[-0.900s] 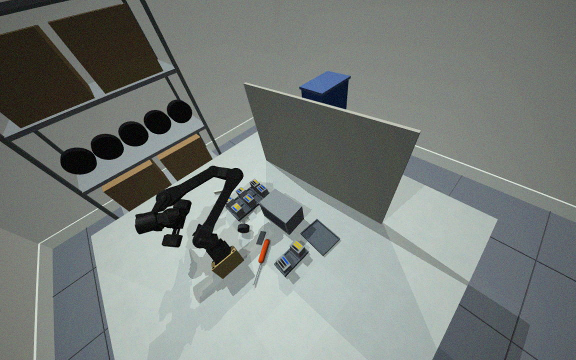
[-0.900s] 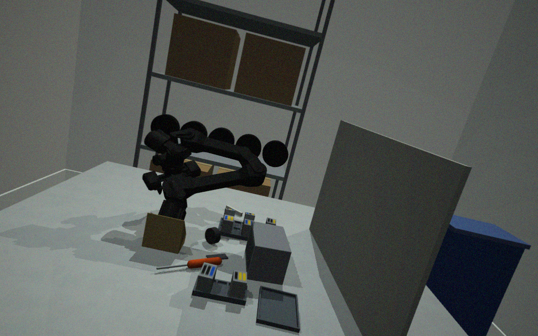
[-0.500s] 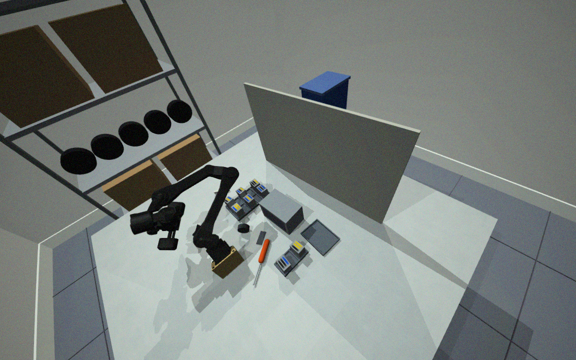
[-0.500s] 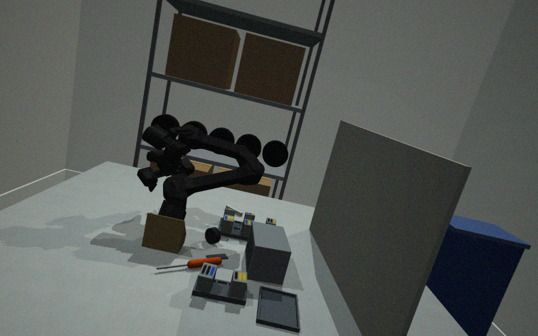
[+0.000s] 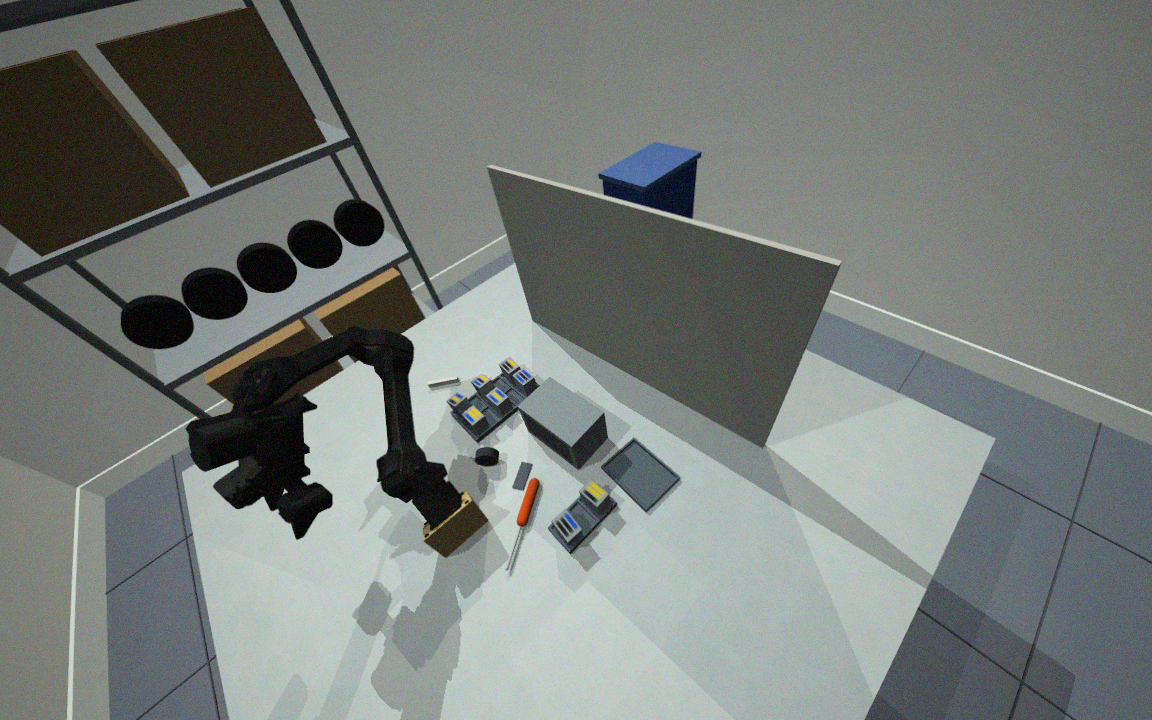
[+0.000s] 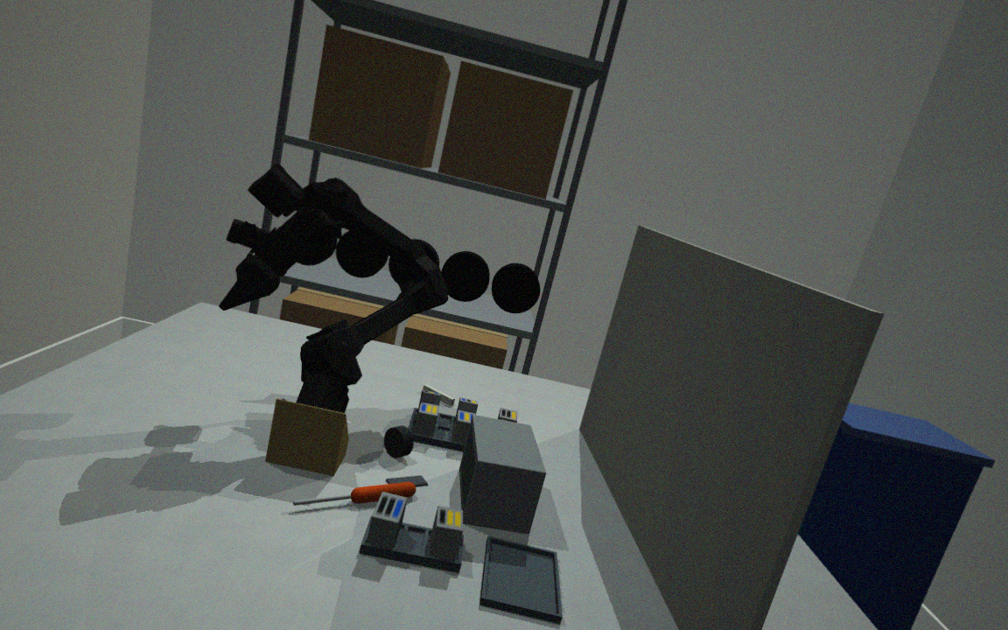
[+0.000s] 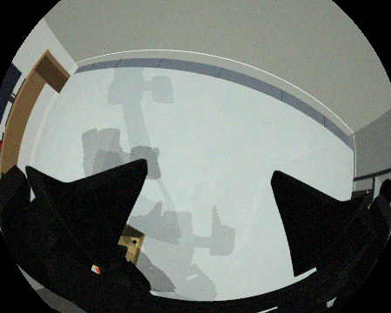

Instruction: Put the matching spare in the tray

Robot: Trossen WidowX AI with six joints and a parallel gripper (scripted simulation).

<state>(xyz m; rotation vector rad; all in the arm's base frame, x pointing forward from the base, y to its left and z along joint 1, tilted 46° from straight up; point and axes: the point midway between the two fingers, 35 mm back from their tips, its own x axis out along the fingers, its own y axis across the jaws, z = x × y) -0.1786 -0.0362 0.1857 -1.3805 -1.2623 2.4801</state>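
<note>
One black arm [image 5: 392, 402] rises from a brown block [image 5: 455, 528] left of centre in the top view, bends at an elbow near the shelving, and reaches back toward the lower left of the frame. My gripper [image 5: 298, 510] hangs there above the pale table [image 5: 741, 573], well apart from all the parts. In the wrist view its two dark fingers stand wide apart, with only bare tabletop and shadows showing between them; I hold nothing.

At the middle of the top view sits a grey box [image 5: 564, 420]. Upper left of the box lies a rack of small spares [image 5: 490, 398] with blue and yellow labels; I cannot read any code on them. Lower right of the box lies a second, smaller rack [image 5: 582, 517] holding two labelled pieces. The flat dark tray [image 5: 640, 474] lies just right of the box, beside that second rack, and I see nothing inside it.

An orange-handled screwdriver [image 5: 522, 519] lies between the brown block and the smaller rack. A small black puck [image 5: 486, 456] sits near the arm's foot.

Behind the box, a tall grey panel [image 5: 661, 304] stands upright across the upper centre. A blue cabinet [image 5: 652, 179] shows past its top edge. Metal shelving [image 5: 159, 179] with brown cartons fills the upper left.
</note>
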